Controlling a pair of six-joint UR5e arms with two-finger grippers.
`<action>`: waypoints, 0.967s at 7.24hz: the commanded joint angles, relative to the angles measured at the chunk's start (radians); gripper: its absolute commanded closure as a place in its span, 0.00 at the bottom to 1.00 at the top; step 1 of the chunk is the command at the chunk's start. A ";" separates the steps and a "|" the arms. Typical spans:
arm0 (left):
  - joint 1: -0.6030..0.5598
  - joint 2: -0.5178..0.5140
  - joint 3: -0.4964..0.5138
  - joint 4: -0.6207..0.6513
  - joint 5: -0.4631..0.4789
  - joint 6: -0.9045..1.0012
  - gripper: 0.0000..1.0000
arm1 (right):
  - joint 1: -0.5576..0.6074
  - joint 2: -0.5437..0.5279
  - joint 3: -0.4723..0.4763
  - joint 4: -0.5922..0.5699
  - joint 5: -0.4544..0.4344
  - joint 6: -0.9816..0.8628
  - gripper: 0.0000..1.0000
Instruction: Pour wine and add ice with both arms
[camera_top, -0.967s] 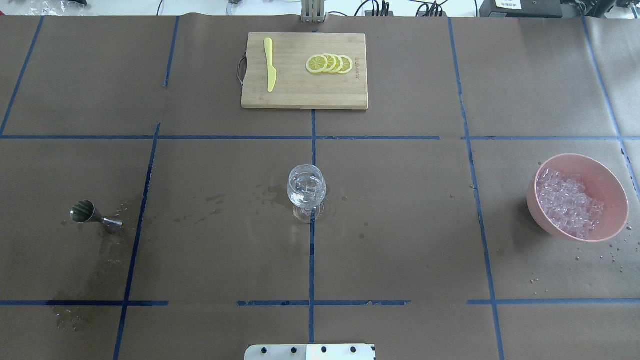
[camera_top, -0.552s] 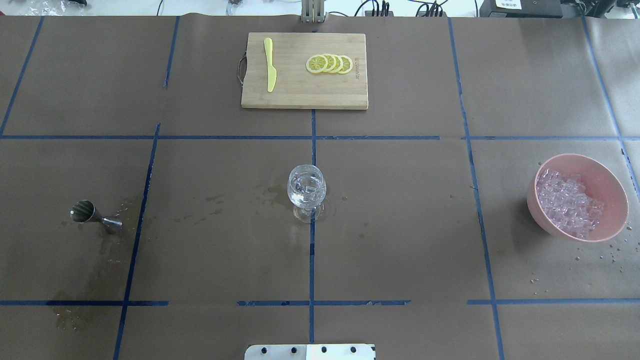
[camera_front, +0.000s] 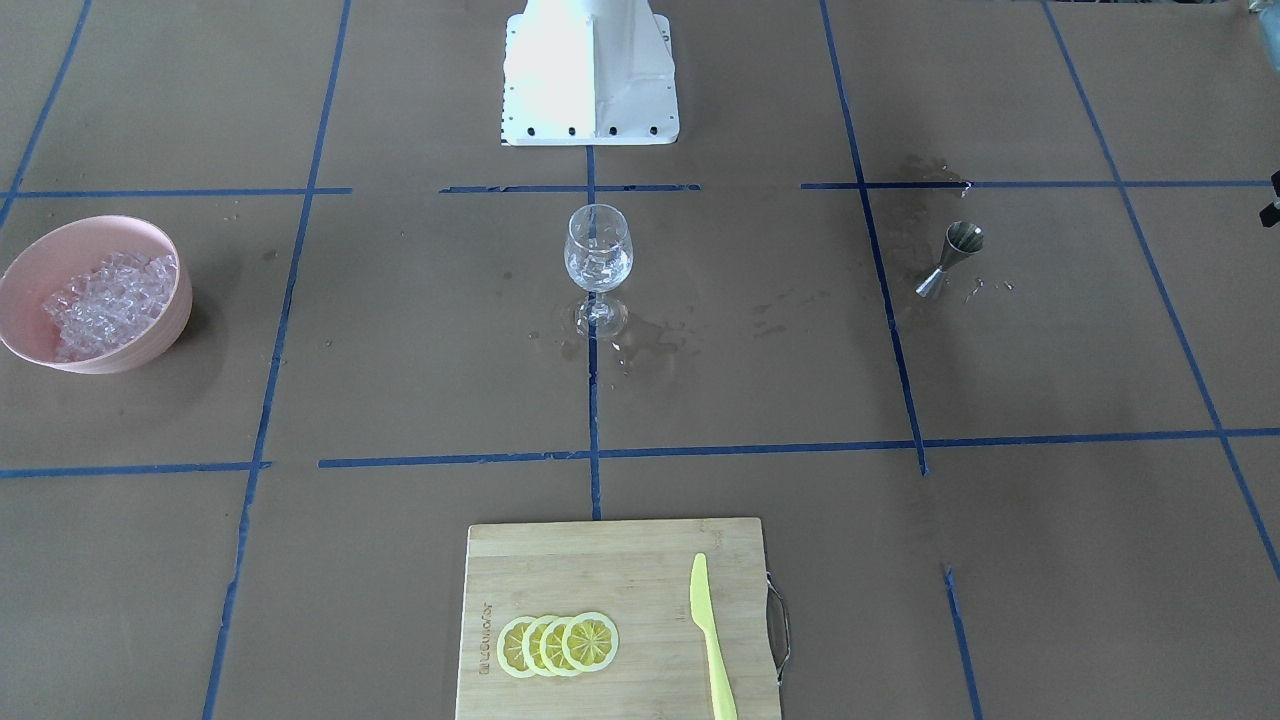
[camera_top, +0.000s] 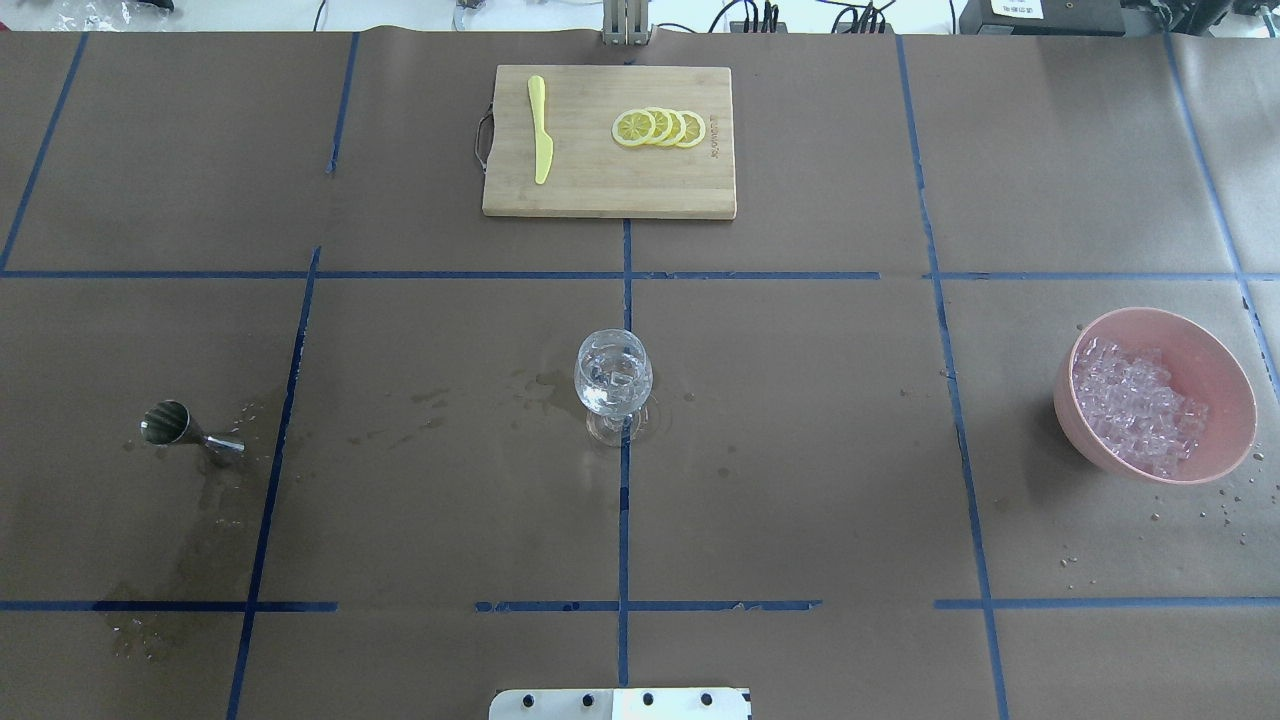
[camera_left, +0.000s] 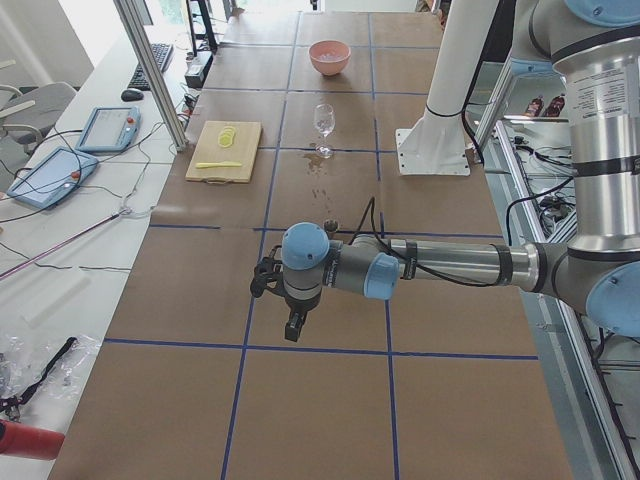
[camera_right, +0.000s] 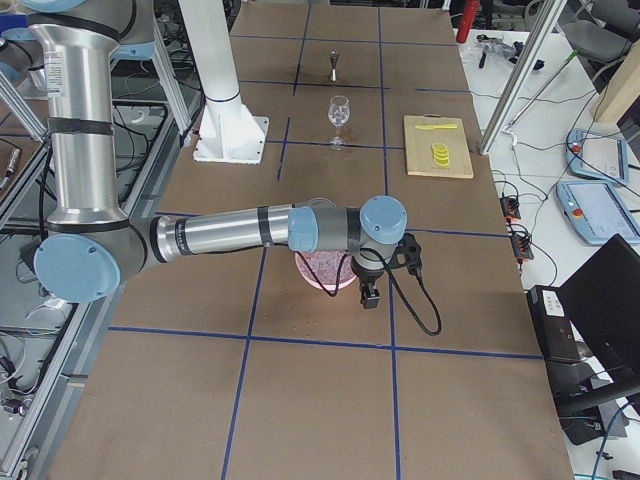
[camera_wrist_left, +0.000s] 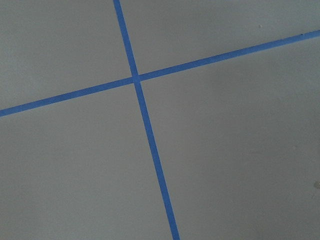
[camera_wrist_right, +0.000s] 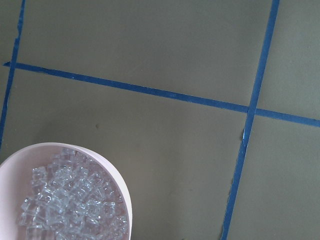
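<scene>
A clear wine glass (camera_top: 613, 372) stands at the table's middle with a few clear ice cubes in its bowl; it also shows in the front view (camera_front: 598, 250). No dark wine shows in it. A steel jigger (camera_top: 168, 424) stands at the left among wet stains. The heap of ice (camera_top: 1135, 405) fills a pink bowl (camera_top: 1225, 350) at the right, and shows in the right wrist view (camera_wrist_right: 70, 205). My left gripper (camera_left: 293, 328) hangs over bare paper beyond the jigger. My right gripper (camera_right: 368, 296) hangs beside the bowl. I cannot tell whether either is open or shut.
A wooden cutting board (camera_top: 600, 190) at the far middle holds a yellow knife (camera_top: 540, 130) and lemon slices (camera_top: 660, 127). The white stand (camera_front: 590, 70) is at the robot's edge. Wet stains (camera_top: 545, 385) lie left of the glass. Droplets lie by the bowl.
</scene>
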 joint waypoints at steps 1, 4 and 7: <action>-0.001 0.004 -0.001 0.004 0.000 0.000 0.00 | 0.000 -0.001 0.022 0.000 0.003 0.001 0.00; -0.001 0.004 -0.006 0.004 0.001 0.000 0.00 | 0.000 -0.011 0.037 0.001 0.003 0.001 0.00; -0.001 -0.010 -0.025 0.001 0.000 0.000 0.00 | 0.000 -0.009 0.045 0.000 -0.002 0.001 0.00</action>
